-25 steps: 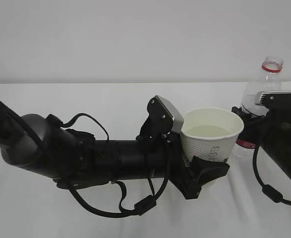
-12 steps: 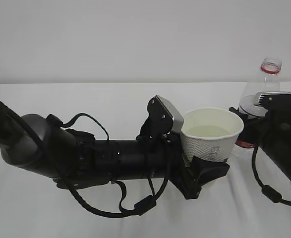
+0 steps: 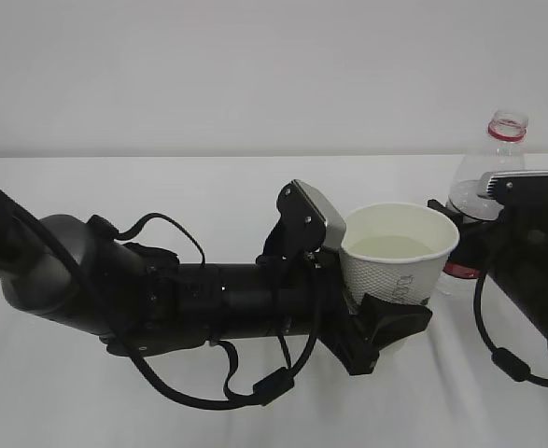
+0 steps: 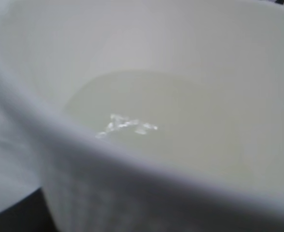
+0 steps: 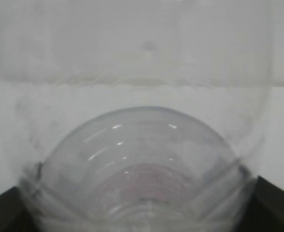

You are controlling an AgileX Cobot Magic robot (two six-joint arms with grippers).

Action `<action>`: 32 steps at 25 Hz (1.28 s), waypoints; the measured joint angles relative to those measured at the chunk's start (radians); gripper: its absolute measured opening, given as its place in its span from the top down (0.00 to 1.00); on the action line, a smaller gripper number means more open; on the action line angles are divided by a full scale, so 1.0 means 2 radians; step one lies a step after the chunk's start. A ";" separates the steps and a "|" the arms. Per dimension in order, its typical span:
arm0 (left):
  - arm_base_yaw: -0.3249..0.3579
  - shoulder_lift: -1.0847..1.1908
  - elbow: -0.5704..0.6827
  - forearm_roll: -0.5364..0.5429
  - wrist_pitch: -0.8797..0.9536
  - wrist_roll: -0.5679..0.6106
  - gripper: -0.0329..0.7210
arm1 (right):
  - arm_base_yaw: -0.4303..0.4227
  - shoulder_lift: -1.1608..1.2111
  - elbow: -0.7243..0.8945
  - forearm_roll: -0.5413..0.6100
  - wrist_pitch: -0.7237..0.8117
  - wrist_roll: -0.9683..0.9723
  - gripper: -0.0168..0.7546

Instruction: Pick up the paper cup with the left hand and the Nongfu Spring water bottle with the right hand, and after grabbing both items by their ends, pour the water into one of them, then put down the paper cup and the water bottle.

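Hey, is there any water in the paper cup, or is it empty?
Not empty. The paper cup stands upright, with water pooled across its bottom, well below the rim; the left wrist view shows a glint on its surface.

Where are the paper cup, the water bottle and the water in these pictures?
paper cup (image 3: 392,276): exterior view, on its printed side wall.
water bottle (image 3: 508,127): exterior view, on its red neck ring.
water (image 4: 180,116): left wrist view, on the liquid surface inside the cup.
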 joint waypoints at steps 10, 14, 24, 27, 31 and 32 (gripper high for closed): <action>0.000 0.000 0.000 -0.014 0.000 0.000 0.30 | 0.000 -0.002 0.000 -0.003 -0.001 0.000 0.14; 0.000 0.000 0.000 -0.023 0.000 0.000 0.30 | 0.000 -0.013 0.003 -0.003 -0.002 0.000 0.14; 0.000 0.000 0.000 -0.027 0.002 0.000 0.30 | 0.000 -0.038 0.043 -0.009 -0.003 0.000 0.14; 0.000 0.000 0.000 -0.027 0.002 0.000 0.30 | 0.000 -0.057 0.060 -0.014 -0.003 0.000 0.14; 0.000 0.000 0.000 -0.036 0.004 0.000 0.30 | 0.000 -0.077 0.078 -0.017 -0.003 0.000 0.14; 0.000 0.000 0.000 -0.041 0.007 0.000 0.30 | 0.000 -0.082 0.082 -0.017 -0.003 0.000 0.14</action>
